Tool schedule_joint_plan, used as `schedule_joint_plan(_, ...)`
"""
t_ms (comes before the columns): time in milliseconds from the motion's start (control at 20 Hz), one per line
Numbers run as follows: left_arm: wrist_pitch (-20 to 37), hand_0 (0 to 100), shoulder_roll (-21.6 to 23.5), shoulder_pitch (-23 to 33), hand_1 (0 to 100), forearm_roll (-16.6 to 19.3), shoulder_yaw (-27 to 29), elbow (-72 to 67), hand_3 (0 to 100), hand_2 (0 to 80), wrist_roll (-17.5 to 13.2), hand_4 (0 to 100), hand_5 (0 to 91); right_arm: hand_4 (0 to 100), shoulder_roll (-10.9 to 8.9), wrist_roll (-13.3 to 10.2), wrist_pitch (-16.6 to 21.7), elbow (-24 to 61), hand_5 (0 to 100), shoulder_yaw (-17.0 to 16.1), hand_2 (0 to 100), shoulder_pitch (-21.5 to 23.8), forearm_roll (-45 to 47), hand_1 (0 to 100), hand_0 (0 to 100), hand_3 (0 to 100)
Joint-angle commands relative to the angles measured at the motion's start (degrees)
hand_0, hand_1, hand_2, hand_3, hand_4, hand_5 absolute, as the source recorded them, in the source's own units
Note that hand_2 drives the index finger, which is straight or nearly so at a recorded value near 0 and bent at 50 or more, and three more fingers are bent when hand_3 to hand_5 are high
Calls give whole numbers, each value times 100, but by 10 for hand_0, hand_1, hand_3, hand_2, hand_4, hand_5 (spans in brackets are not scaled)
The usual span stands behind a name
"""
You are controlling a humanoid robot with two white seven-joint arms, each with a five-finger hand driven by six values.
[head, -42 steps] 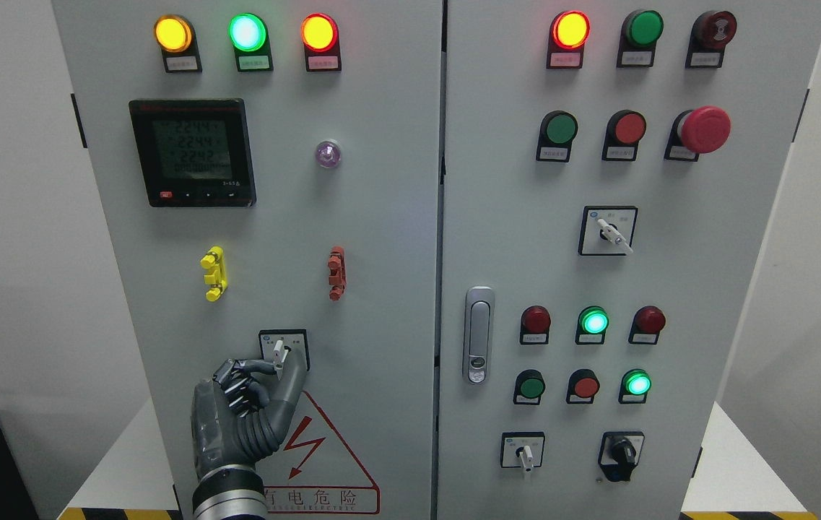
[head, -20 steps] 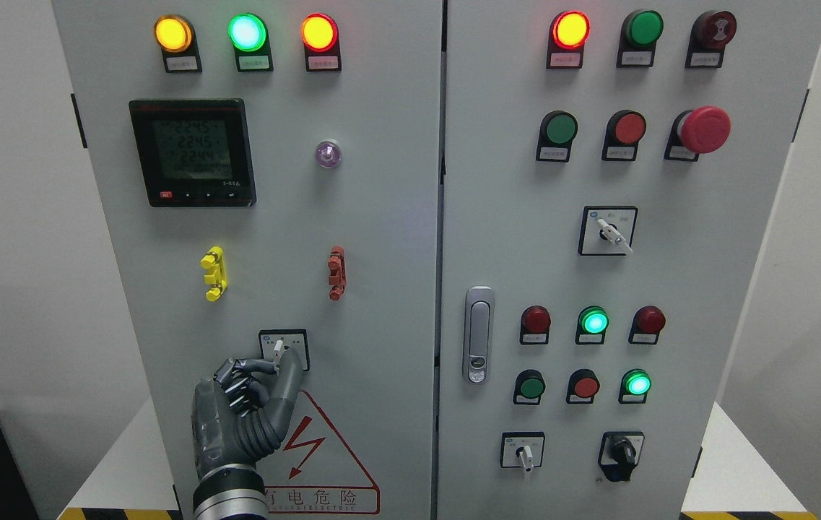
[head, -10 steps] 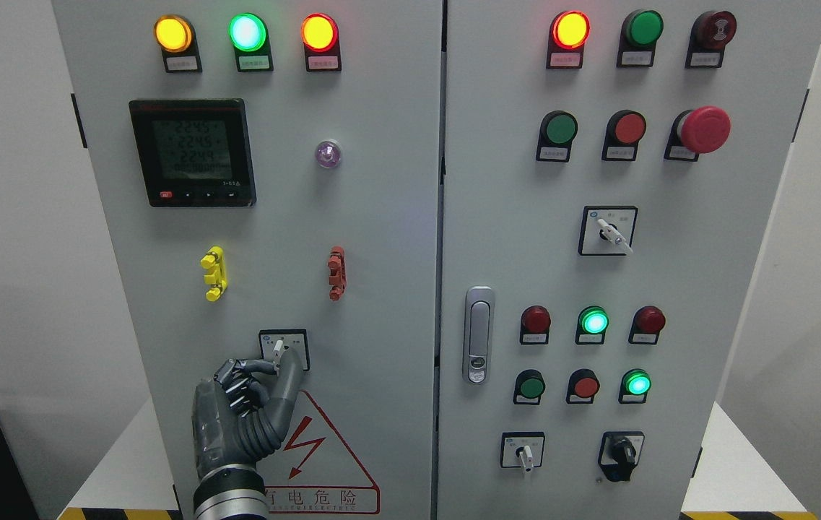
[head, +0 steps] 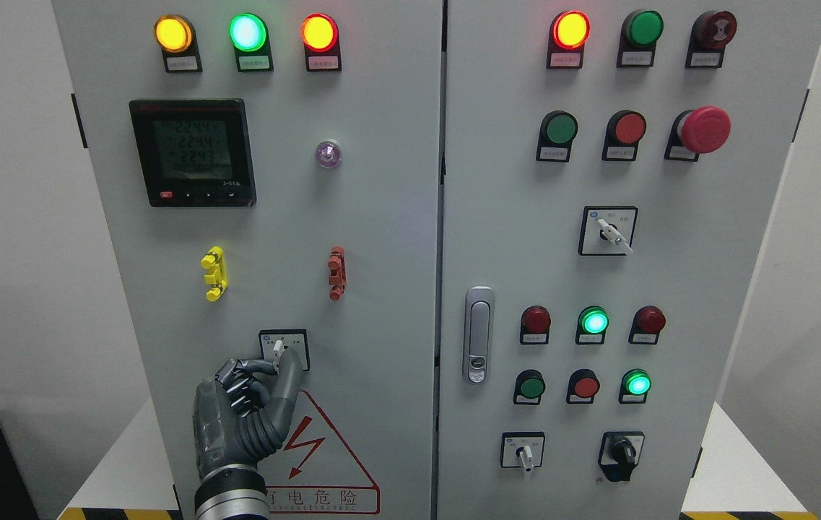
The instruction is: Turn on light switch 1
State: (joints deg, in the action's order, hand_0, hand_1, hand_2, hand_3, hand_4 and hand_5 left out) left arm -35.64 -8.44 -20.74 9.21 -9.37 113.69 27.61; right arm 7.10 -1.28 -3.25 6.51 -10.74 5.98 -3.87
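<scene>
1. The tall grey metal control cabinet (head: 381, 238) with two doors fills the view exactly as before; its lit amber, green and red round lamps show no change across the earlier pictures.
2. The black square digital meter (head: 192, 152) on the left door is the one clear difference: its faint readout digits have flickered to other values.
3. The robot's dark grey jointed left hand (head: 244, 412) has barely moved. It rises from the lower edge over the red-bordered triangular warning sticker (head: 323, 448), and since two seconds ago the long finger has drawn in slightly toward the switch.
4. Its fingers (head: 240, 375) are curled, with the thumb and one long finger closed around the lever from either side; the rest are folded into the palm.
5. The small white-levered rotary light switch on a black-framed plate (head: 279, 348) sits low on the left door, its lever leaning slightly left of upright, a touch more than earlier.
</scene>
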Motion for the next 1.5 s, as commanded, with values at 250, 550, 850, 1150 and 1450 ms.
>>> schedule_joint_plan(250,-4,509,0,-1,554,2,-39,-4,1000,612,-36,979,886,0,2,5,-1,0,0,2,0,0,0,0,0,0)
schedule_joint_plan(550,-4,556,0,-1,549,2,-39,-4,1000,608,-36,980,886,0,2,5,-1,0,0,2,0,0,0,0,0,0)
schedule_joint_plan(850,-4,594,0,17,499,2,-39,-4,1000,611,-28,980,886,0,2,5,-1,0,0,2,0,0,0,0,0,0)
schedule_joint_plan(1150,-4,617,0,34,398,2,-39,-4,1000,619,-36,982,885,0,2,5,-1,0,0,2,0,0,0,0,0,0)
schedule_joint_plan(1450,-4,382,0,43,445,2,-39,-4,1000,628,-36,980,885,0,2,5,-1,0,0,2,0,0,0,0,0,0)
